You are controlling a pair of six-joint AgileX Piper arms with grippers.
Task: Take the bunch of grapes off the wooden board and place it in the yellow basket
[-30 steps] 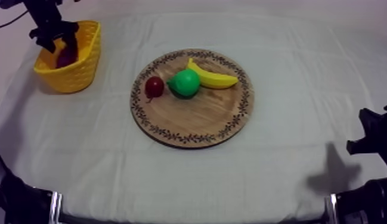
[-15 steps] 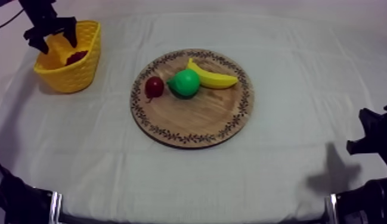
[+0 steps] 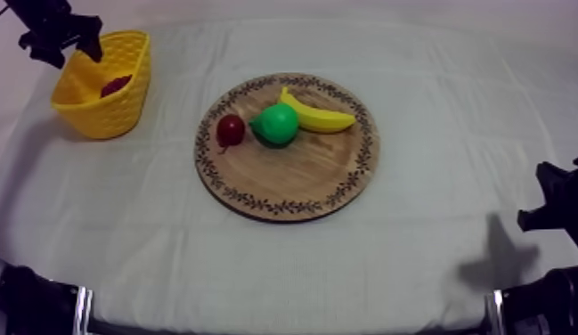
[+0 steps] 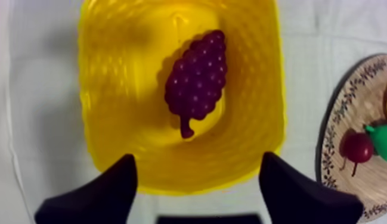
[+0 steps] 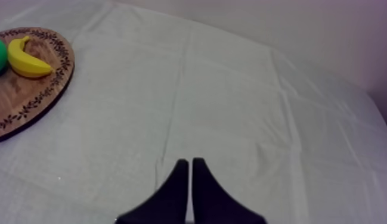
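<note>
The purple bunch of grapes [image 4: 196, 80] lies on the floor of the yellow basket [image 4: 118, 155], stem toward my left gripper [image 4: 195, 184]. That gripper hangs open above the basket's rim, nothing between its fingers. From above, the left gripper [image 3: 63, 46] hovers over the basket [image 3: 101, 107] at the table's far left, with the grapes [image 3: 115, 85] inside. The round wooden board [image 3: 292, 178] sits mid-table. My right gripper [image 5: 186, 179] is shut on nothing, well above bare cloth at the right side [image 3: 559, 209].
On the board lie a small red fruit [image 3: 230, 130], a green pear [image 3: 276, 124] and a banana [image 3: 317, 114]. The board's edge [image 5: 28, 110] with the banana [image 5: 25, 58] lies well away from my right gripper.
My left gripper let go of the grapes in the basket, opened, and has risen up and away to the far left. The right arm has stayed still.
</note>
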